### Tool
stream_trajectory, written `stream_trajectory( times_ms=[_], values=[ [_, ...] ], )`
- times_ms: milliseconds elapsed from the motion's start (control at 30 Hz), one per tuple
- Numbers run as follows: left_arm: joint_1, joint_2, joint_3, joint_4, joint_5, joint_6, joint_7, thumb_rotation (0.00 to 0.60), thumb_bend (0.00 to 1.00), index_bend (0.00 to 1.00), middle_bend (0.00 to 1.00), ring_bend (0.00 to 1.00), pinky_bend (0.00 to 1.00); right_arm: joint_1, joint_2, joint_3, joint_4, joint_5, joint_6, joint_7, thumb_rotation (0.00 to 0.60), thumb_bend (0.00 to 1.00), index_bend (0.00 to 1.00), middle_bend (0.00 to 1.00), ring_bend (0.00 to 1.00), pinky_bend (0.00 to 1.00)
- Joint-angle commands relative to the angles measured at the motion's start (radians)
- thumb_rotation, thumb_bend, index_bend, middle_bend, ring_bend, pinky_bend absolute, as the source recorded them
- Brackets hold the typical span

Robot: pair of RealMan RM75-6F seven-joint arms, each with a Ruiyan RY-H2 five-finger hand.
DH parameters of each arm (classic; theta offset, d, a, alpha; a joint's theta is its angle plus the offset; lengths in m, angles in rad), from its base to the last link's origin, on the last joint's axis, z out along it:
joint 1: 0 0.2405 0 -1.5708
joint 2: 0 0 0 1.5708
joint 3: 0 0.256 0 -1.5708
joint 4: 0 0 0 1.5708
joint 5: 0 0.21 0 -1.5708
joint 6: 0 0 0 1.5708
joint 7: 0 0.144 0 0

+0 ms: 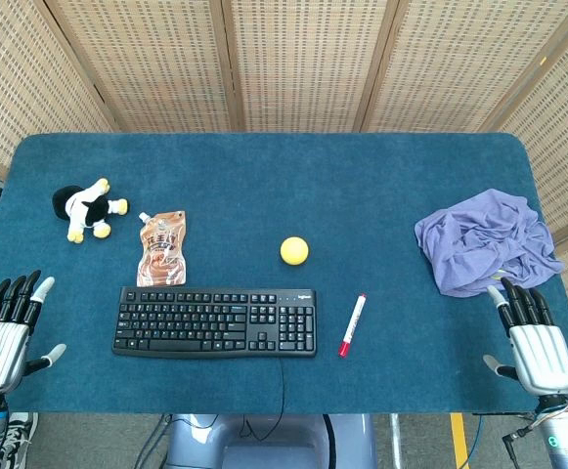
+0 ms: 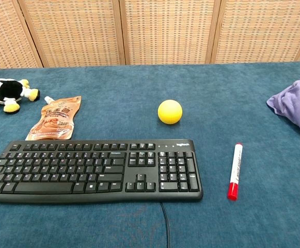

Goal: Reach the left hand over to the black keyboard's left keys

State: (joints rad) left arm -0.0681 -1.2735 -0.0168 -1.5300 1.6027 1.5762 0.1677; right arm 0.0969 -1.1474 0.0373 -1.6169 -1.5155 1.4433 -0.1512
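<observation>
The black keyboard (image 1: 215, 321) lies flat near the table's front edge, its cable running off toward me; the chest view shows the keyboard (image 2: 93, 169) close up with nothing on its keys. My left hand (image 1: 4, 337) hovers at the front left corner, fingers spread and empty, well left of the keyboard's left keys (image 1: 142, 318). At the front right corner my right hand (image 1: 533, 342) is open too, fingers extended. Neither hand appears in the chest view.
A brown snack pouch (image 1: 161, 248) lies just behind the keyboard's left end, a black-and-white plush toy (image 1: 88, 209) further back left. A yellow ball (image 1: 294, 251) and a red-capped marker (image 1: 352, 324) sit right of centre. A crumpled purple cloth (image 1: 484, 241) lies near my right hand.
</observation>
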Motion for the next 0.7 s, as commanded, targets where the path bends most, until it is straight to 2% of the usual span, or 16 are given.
stream_trajectory(
  times_ms=[33,700],
  values=[
    [0.0,-0.001,0.001,0.001,0.001,-0.001,0.001,0.6,0.09,0.0,0.0,0.0,0.0,-0.001,0.0,0.0,0.0,-0.001,0.001,0.0,0.6,0.0,0.0,0.0,0.0,0.0],
    [-0.003,-0.003,-0.001,0.004,0.005,0.0,-0.004,0.6,0.1,0.0,0.0,0.0,0.0,-0.003,0.001,0.001,-0.002,0.004,0.002,0.002,0.6,0.0,0.0,0.0,0.0,0.0]
  ],
)
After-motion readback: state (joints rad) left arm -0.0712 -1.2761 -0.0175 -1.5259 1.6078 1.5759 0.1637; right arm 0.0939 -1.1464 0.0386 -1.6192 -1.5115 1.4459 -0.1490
